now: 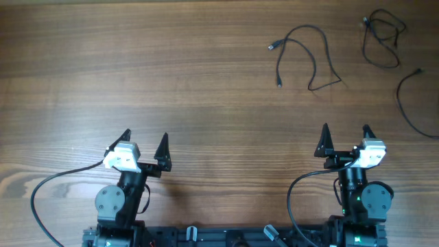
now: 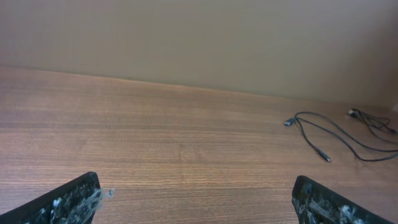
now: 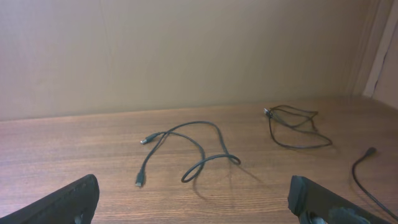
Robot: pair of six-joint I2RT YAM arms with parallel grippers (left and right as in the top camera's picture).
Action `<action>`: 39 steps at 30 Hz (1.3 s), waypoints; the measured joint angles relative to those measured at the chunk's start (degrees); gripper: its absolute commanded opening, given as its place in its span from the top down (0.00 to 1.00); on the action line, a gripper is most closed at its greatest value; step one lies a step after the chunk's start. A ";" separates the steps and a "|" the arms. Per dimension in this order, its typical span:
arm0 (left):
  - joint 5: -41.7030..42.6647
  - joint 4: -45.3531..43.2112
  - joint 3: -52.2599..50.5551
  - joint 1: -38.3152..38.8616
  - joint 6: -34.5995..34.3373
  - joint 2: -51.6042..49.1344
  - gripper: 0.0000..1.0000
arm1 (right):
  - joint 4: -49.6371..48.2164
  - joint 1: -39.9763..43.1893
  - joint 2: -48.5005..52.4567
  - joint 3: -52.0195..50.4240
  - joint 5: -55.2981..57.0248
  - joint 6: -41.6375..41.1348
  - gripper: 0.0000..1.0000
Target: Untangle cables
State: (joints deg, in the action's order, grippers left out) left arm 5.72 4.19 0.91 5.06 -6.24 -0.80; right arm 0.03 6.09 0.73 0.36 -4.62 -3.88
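Note:
Three thin black cables lie apart on the wooden table at the far right. One loose cable (image 1: 309,58) with two plug ends lies spread out; it shows in the right wrist view (image 3: 199,152) and the left wrist view (image 2: 329,140). A second cable (image 1: 383,38) lies in a small loop at the far right corner (image 3: 295,127). A third cable (image 1: 411,103) runs off the right edge (image 3: 364,171). My left gripper (image 1: 144,147) is open and empty at the near left. My right gripper (image 1: 345,139) is open and empty, well short of the cables.
Thicker black wires (image 1: 51,189) run from the grippers toward the near edge. A plain beige wall (image 3: 186,50) stands behind the table's far edge.

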 measured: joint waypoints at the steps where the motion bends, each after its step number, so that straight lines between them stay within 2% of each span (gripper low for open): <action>1: 0.00 0.00 0.00 0.00 0.02 0.00 0.00 | -0.02 0.00 0.00 0.00 0.00 0.00 0.00; 13: -0.31 0.02 0.00 0.00 0.17 0.00 0.00 | -0.02 0.00 0.00 0.00 0.00 0.00 0.00; 23: -0.24 0.02 0.00 0.00 6.34 0.00 0.00 | -0.02 0.00 0.00 0.00 0.00 0.00 0.00; 39: -0.24 0.00 0.00 -0.59 6.60 0.00 0.00 | 0.00 0.00 0.00 0.00 0.00 0.00 0.00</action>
State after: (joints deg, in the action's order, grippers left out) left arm 5.48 4.19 0.91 4.47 0.36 -0.80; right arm 0.03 6.09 0.73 0.36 -4.62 -3.88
